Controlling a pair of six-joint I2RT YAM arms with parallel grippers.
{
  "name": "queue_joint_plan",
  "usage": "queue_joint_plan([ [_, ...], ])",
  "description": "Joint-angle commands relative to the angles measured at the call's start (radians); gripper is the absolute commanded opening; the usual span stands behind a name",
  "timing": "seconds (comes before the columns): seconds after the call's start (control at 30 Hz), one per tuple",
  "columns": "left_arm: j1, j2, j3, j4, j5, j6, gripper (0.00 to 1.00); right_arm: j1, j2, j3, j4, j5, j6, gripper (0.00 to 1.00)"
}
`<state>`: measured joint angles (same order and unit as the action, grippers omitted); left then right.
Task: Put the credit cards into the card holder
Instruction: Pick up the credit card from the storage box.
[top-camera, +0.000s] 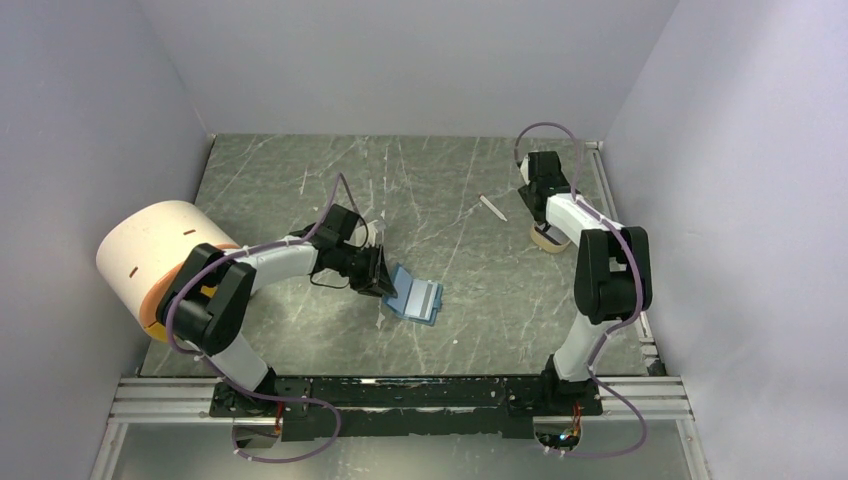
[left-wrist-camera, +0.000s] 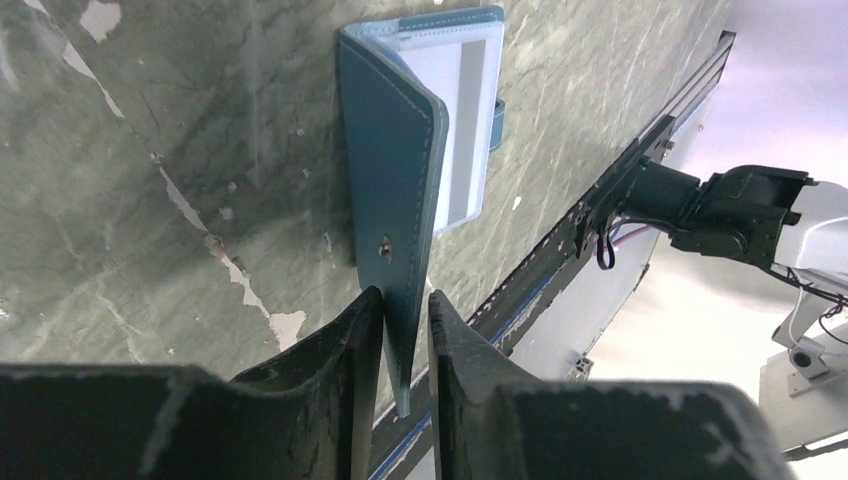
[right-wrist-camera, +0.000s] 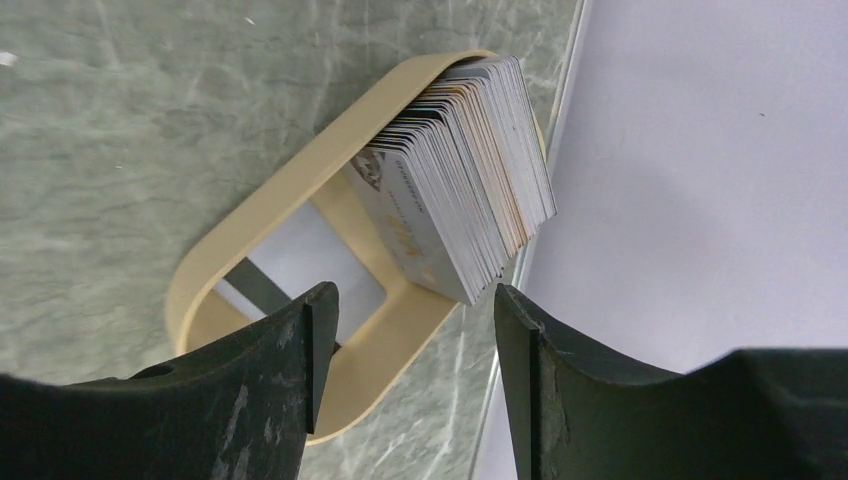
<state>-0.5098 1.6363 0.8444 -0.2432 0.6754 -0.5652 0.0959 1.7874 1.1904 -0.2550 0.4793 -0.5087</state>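
left gripper (left-wrist-camera: 405, 320): jaws astride card holder (left-wrist-camera: 400, 150) cover on table (top-camera: 480, 180), grip cannot be told | right gripper (right-wrist-camera: 415, 330): jaws parted above credit cards (right-wrist-camera: 460, 170) in tan tray (right-wrist-camera: 250, 220) | one outer card best pinched squarely

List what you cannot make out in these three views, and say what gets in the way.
- Number of credit cards in the tan tray: right wrist view, packed edge-on, too fine.
- Slots of the card holder: left wrist view, raised flap hides some.
- Whether left gripper pinches that flap: gap unclear.
- Tan tray, top view: right arm covers most.
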Motion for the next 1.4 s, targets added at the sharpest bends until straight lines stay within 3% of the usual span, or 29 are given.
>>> queue_joint_plan([
  [0.0,0.009,-0.01,-0.027,0.03,0.044,-0.002,0.29,-0.023,0.037,0.013,0.043,0.012,-0.119,0.62],
  [0.27,0.014,0.013,-0.046,0.064,0.073,-0.008,0.29,-0.059,0.11,0.072,0.043,0.009,-0.191,0.61],
  [0.43,0.013,0.005,-0.052,0.064,0.066,-0.01,0.29,-0.062,0.152,0.043,0.141,0.141,-0.307,0.57],
  [0.67,0.013,-0.002,-0.064,0.077,0.051,-0.036,0.29,-0.066,0.165,0.025,0.254,0.205,-0.345,0.55],
  [1.03,0.013,-0.018,-0.083,0.088,0.04,-0.052,0.28,-0.074,0.159,0.026,0.195,0.082,-0.302,0.46],
  [1.37,0.013,-0.007,-0.079,0.091,0.048,-0.046,0.28,-0.078,0.158,0.052,0.159,0.071,-0.272,0.37],
])
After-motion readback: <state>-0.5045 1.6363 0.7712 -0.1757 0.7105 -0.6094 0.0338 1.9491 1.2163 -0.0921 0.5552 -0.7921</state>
